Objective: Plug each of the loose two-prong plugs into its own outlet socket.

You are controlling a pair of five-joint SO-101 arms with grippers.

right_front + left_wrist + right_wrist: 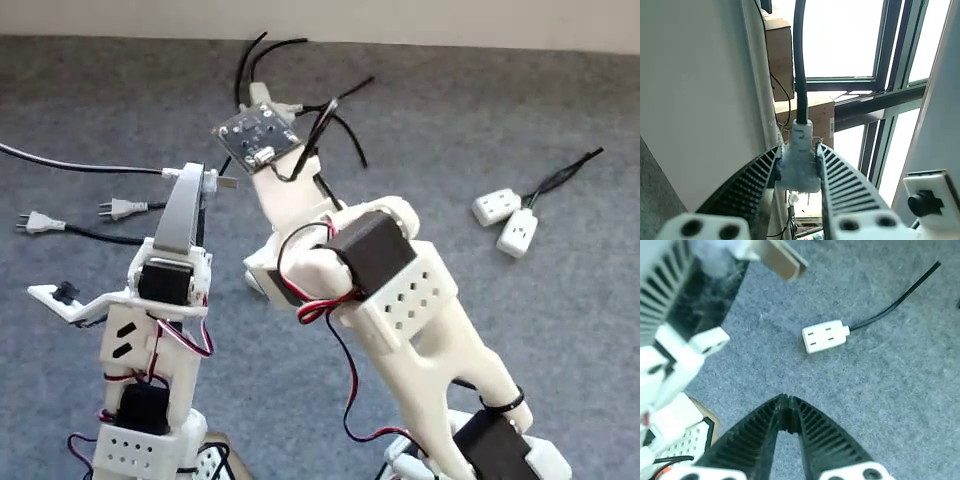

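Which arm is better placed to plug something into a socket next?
Left, probably: the left claw is shut on a plug, ready to carry to a socket. The right claw is shut and empty, over the carpet near an outlet socket.

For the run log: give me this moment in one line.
left gripper shut on held plug, raised | right gripper shut, empty | two loose plugs on carpet | some outlet sockets unused
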